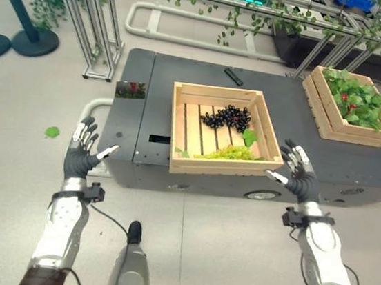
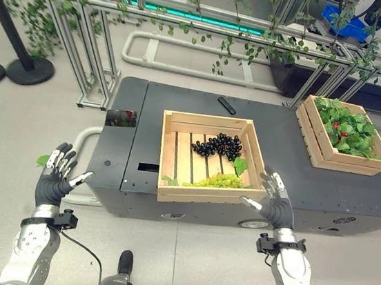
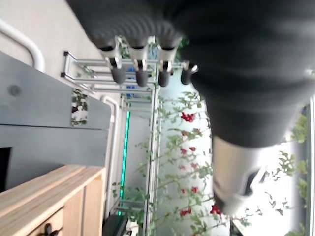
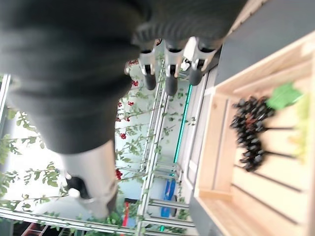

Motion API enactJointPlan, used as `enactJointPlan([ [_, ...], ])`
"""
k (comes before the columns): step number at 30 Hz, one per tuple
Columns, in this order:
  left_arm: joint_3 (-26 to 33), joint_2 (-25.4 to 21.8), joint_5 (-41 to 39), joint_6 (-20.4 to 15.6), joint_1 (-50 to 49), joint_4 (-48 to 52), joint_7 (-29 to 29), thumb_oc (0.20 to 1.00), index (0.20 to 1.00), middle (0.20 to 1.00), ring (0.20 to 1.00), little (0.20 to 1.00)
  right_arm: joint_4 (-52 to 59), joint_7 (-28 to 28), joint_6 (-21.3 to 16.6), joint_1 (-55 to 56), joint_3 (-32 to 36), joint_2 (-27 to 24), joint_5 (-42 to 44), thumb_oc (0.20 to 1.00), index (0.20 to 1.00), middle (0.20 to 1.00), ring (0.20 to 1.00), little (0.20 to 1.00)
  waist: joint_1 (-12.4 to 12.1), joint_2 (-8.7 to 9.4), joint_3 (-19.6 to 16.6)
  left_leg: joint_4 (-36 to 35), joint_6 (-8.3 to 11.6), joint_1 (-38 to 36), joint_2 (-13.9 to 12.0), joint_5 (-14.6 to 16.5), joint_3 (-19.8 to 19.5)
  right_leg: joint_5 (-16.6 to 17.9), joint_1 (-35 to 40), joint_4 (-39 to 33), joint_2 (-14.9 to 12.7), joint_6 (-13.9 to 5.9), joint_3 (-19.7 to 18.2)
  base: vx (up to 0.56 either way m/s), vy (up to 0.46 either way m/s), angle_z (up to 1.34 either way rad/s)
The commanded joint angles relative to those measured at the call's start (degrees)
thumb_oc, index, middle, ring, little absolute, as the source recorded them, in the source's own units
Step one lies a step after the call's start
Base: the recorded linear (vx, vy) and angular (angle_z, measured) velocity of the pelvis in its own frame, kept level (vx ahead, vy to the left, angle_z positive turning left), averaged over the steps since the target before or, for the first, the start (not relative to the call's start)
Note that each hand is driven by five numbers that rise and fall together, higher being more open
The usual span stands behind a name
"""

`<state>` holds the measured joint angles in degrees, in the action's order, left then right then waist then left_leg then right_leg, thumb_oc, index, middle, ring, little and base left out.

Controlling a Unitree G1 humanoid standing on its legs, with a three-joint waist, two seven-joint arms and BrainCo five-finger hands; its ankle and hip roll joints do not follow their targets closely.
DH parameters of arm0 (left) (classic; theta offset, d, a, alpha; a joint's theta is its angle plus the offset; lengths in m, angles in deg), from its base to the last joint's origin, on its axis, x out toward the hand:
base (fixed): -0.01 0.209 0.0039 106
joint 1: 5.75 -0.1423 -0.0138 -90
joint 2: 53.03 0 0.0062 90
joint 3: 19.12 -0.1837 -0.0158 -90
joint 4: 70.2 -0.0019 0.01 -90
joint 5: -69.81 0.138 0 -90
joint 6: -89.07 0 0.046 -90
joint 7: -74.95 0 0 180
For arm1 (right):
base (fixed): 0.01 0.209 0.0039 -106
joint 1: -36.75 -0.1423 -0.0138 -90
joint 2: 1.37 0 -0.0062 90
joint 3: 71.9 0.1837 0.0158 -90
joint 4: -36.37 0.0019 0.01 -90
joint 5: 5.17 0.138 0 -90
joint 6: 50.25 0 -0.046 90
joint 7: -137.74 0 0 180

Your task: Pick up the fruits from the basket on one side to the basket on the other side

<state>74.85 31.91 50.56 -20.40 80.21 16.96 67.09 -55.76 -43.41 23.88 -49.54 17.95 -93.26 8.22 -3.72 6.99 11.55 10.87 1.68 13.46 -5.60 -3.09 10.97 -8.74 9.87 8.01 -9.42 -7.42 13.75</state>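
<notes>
Bench (image 1: 147, 102), centre of frame: dark grey, matte top, small dark remote-like item (image 1: 233, 77) near its far edge, black. 
Near crate (image 1: 216, 163), mid-frame: pale natural wood, slatted floor. Inside: black-purple grapes (image 1: 226, 116); yellow-green grapes (image 1: 229, 152) at the front; one bright green leaf (image 1: 249, 136) between them. 
Far crate (image 1: 348, 130), upper right: same pale wood, filled with green leaves (image 1: 359, 101); red specks (image 1: 344, 97) among them, possibly berries, too small to tell. 
Floor (image 1: 14, 162): light grey-beige; a green leaf (image 1: 52, 132) at left. 
Left hand (image 1: 85, 150) and right hand (image 1: 297, 171): silver fingers, dark tips, dark ribbed covers. 
Frame rails (image 1: 95, 12), upper left: silver metal, trailing green vines.
</notes>
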Motion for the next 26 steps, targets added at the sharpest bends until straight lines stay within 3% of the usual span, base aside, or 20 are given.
enactJointPlan([
  [1, 0.92, -2.24, 1.41, -3.83, -0.41, 6.95, 0.47, 1.000, 1.000, 1.000, 1.000, 1.000, 3.67, -0.65, -2.39, -1.17, 2.48, -1.95, -1.24, 1.000, 1.000, 1.000, 1.000, 1.000, 1.07, -2.06, -3.95, -1.69, -0.87, -0.73, 2.06, 2.84, -0.83, 8.68, -4.87, 15.24, -2.85, -2.73, 0.19, 0.39, 0.557, 0.11],
  [3, 0.80, -2.46, 1.92, -3.69, -0.53, 8.17, 0.63, 1.000, 1.000, 1.000, 1.000, 1.000, 3.71, -0.76, -2.30, -1.02, 2.17, -1.63, -1.50, 1.000, 1.000, 1.000, 1.000, 1.000, 2.31, -3.57, -3.31, -3.64, -1.70, -3.72, 2.85, 3.62, -0.68, 7.76, -9.43, 17.70, -1.33, -2.41, 0.59, 0.29, 0.334, 0.28],
  [4, 0.96, -2.61, 2.03, -3.70, -0.32, 8.44, 0.55, 1.000, 1.000, 1.000, 1.000, 1.000, 3.83, -0.76, -2.30, -0.88, 2.11, -1.66, -1.80, 1.000, 1.000, 1.000, 1.000, 1.000, 3.21, -4.08, -2.83, -5.02, -1.63, -5.57, 3.12, 3.75, -1.02, 5.30, -12.88, 15.87, 0.86, -1.62, 0.14, 0.30, 0.213, 0.21],
  [6, 1.15, -2.58, 1.87, -3.80, -0.28, 8.82, 0.63, 1.000, 1.000, 1.000, 1.000, 1.000, 3.97, -0.82, -2.30, -0.65, 2.16, -1.55, -1.55, 1.000, 1.000, 1.000, 1.000, 1.000, 3.63, -4.28, -2.54, -6.03, -1.49, -7.25, 3.43, 3.74, -1.20, 3.87, -14.26, 12.78, 1.48, -1.24, 1.54, 0.30, 0.059, -0.17],
  [7, 1.58, -2.52, 1.93, -3.83, -0.05, 9.48, 1.26, 1.000, 1.000, 1.000, 1.000, 1.000, 4.28, -0.93, -2.21, 0.66, 2.76, -1.26, -1.11, 1.000, 1.000, 1.000, 1.000, 1.000, 4.44, -4.11, -2.16, -7.97, -0.45, -10.40, 3.42, 4.54, -2.87, 3.69, -13.90, -2.04, 0.80, -0.85, 0.43, 0.28, -0.043, 0.10],
  [9, 1.58, -2.52, 1.94, -3.82, -0.01, 9.48, 1.27, 1.000, 1.000, 1.000, 1.000, 1.000, 4.30, -0.93, -2.20, 0.64, 2.78, -1.25, -1.12, 1.000, 1.000, 1.000, 1.000, 1.000, 4.44, -4.14, -2.22, -8.11, -0.47, -10.28, 3.40, 4.26, -2.86, 4.16, -13.86, -2.55, 0.89, -0.81, 0.46, 0.21, -0.035, 0.38],
  [10, 0.68, -2.39, 2.03, -3.73, 0.83, 8.85, 1.85, 1.000, 1.000, 1.000, 1.000, 1.000, 4.07, -0.68, -2.17, 0.91, 3.43, -1.33, -1.45, 1.000, 1.000, 1.000, 1.000, 1.000, 5.17, -3.86, -2.61, -8.73, -0.58, -11.32, 3.66, 4.69, -4.00, 5.63, -14.43, -4.16, 0.62, -2.08, -4.00, 0.22, -0.050, 0.49],
  [11, 0.43, -2.25, 2.15, -3.62, 0.91, 8.77, 1.93, 1.000, 1.000, 1.000, 1.000, 1.000, 4.27, -0.82, -2.10, 1.60, 3.63, -1.35, -1.35, 1.000, 1.000, 1.000, 1.000, 1.000, 5.07, -3.57, -3.02, -8.74, -0.59, -11.67, 3.89, 4.83, -4.16, 5.29, -13.73, -3.58, 0.70, -1.84, -4.24, 0.28, -0.087, 0.82],
  [13, -0.10, -1.49, 2.35, -3.82, 1.21, 8.28, 2.31, 1.000, 1.000, 1.000, 1.000, 1.000, 3.97, -1.02, -2.15, 1.67, 3.87, -1.78, -1.76, 1.000, 1.000, 1.000, 1.000, 1.000, 4.90, -2.84, -3.87, -9.42, -0.11, -12.40, 3.90, 4.85, -4.43, 5.70, -12.18, -4.65, 1.22, -1.37, -3.24, 0.19, -0.127, 0.93],
  [16, -0.59, -0.94, 1.87, -3.56, 0.86, 8.17, 2.81, 1.000, 1.000, 1.000, 1.000, 1.000, 3.28, -0.73, -2.10, 1.59, 4.79, -2.22, -1.22, 1.000, 1.000, 1.000, 1.000, 1.000, 4.98, -3.03, -5.13, -9.48, 0.42, -13.19, 3.52, 5.39, -5.21, 5.52, -10.21, -6.15, 1.93, -0.66, -0.97, 0.19, -0.139, 0.37],
  [26, -0.45, -0.64, 1.03, -2.82, 0.41, 8.30, 2.80, 1.000, 1.000, 1.000, 1.000, 1.000, 2.47, -1.04, -1.78, 2.74, 5.52, -2.79, 0.31, 1.000, 1.000, 1.000, 1.000, 1.000, 5.19, -3.69, -6.39, -8.96, 1.97, -14.14, 2.51, 5.85, -6.51, 3.45, -6.09, -8.31, 3.50, 1.13, 1.19, 0.09, -0.077, 0.10],
])
